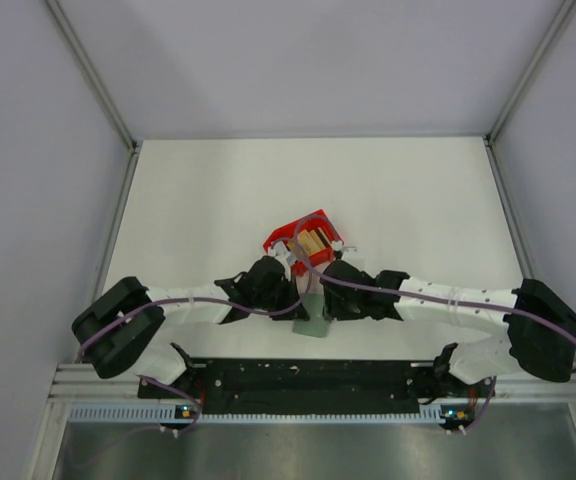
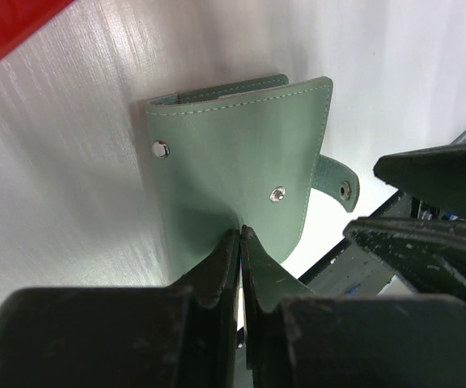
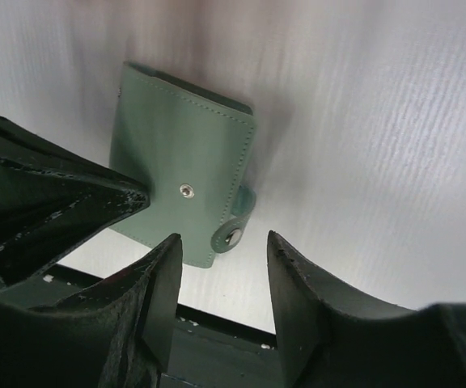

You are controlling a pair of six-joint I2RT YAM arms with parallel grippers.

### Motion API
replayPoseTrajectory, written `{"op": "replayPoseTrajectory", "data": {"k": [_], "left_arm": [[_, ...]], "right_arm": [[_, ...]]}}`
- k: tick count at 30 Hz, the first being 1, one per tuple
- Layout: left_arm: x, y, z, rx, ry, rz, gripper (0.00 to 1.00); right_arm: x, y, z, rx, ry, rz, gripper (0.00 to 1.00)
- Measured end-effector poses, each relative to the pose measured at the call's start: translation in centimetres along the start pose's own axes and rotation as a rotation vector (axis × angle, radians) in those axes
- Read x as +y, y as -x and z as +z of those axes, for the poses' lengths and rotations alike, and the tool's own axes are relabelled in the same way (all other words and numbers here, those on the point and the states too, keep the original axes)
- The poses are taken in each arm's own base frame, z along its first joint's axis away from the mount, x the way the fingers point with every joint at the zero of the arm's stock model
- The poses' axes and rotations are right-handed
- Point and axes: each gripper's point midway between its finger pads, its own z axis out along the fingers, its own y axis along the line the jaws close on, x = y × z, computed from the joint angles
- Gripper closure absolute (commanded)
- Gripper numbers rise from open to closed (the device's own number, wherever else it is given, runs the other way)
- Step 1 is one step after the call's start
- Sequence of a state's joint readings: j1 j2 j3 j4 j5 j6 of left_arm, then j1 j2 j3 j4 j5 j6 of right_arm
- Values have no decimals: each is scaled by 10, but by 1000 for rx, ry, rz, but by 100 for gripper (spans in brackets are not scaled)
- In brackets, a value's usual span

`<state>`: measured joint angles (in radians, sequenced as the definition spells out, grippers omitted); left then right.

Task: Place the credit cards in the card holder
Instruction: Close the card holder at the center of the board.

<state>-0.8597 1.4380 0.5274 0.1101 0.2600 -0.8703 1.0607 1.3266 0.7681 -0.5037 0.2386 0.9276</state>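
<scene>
The grey-green card holder (image 2: 241,145) lies on the white table, its cover flap lifted at one edge. My left gripper (image 2: 240,234) is shut, its tips on top of that flap. My right gripper (image 3: 223,238) stands open just over the holder's snap strap (image 3: 231,234), touching nothing. In the top view the holder (image 1: 311,320) shows between the two wrists near the table's front edge. Tan credit cards (image 1: 313,243) sit in a red bin (image 1: 290,237) just behind the grippers.
The red bin's corner (image 2: 6,24) shows at the upper left of the left wrist view. The black base rail (image 1: 308,375) runs right below the holder. White walls with metal edge strips close in the table (image 1: 218,190) on three sides.
</scene>
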Motion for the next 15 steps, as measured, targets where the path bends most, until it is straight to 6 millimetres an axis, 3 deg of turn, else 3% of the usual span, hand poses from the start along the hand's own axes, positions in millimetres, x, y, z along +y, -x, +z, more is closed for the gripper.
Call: {"op": "replayPoseTrajectory", "data": {"k": [6, 15], "left_arm": [[0, 0, 0, 0, 0, 0, 92], [0, 0, 0, -1, -1, -5, 92]], "right_arm": [[14, 3, 6, 7, 12, -8, 65], [12, -1, 9, 24, -2, -14, 85]]}}
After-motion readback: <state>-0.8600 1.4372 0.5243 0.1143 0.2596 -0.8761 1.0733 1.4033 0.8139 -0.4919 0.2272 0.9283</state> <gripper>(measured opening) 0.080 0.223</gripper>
